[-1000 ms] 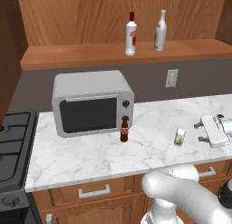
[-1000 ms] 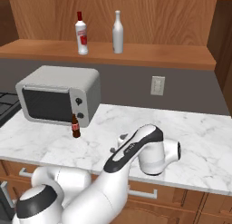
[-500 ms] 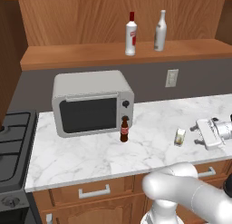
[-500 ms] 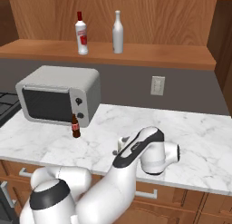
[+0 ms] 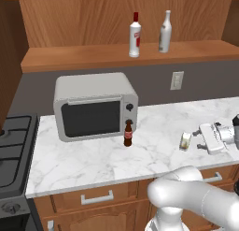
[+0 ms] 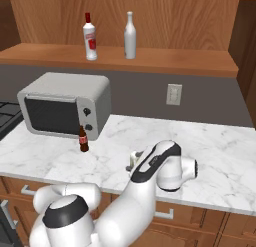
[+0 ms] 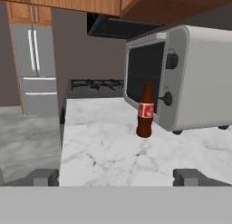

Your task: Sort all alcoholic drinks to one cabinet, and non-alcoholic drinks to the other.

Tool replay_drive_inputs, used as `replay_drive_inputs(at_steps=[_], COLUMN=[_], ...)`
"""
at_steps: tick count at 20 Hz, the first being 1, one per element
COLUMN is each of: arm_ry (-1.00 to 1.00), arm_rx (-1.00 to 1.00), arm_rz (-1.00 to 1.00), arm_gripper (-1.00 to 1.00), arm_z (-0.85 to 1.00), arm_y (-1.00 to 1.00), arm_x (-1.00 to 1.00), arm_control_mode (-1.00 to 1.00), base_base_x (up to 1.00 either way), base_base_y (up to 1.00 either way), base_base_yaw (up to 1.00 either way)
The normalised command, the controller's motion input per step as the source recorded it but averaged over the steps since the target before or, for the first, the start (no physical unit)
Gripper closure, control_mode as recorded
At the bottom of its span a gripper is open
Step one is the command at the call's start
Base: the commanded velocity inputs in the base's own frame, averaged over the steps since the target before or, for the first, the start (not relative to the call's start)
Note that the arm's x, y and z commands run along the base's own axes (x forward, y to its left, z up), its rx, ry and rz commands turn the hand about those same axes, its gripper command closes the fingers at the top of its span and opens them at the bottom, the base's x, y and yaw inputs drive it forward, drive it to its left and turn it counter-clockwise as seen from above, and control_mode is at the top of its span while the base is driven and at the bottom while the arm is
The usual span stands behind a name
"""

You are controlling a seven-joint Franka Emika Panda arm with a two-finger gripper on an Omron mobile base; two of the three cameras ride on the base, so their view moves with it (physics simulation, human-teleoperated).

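Arm bent low, forearm reaching toward 3 o'clock in left base view; gripper (image 5: 203, 139) level, pointing 9 o'clock, jaws wide apart, holding nothing.

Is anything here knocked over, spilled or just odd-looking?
Nothing stands out. Both tall bottles, red-capped and plain white, stand upright on the shelf; the cola bottle and small pale can stand upright on the counter.
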Motion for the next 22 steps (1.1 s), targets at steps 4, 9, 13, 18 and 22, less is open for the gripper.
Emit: replay_drive_inputs(at_steps=[4,9,13,18,22], arm_ry=[0.0,0.01,0.05,0.08,0.04], arm_rx=[0.0,0.0,0.0,0.0,0.0], arm_rz=[0.0,0.0,-0.01,-0.03,-0.09], arm_gripper=[-1.0,-1.0,-1.0,-1.0,-1.0], arm_z=[0.0,-0.03,-0.15,-0.17,0.0], arm_y=[0.0,0.0,0.0,0.0,0.0], arm_x=[0.2,0.15,0.05,0.03,0.0], arm_control_mode=[-1.0,-1.0,-1.0,-1.0,-1.0], base_base_x=[0.0,0.0,0.0,0.0,0.0], base_base_y=[0.0,0.0,0.0,0.0,0.0], base_base_yaw=[0.0,0.0,0.0,0.0,0.0])
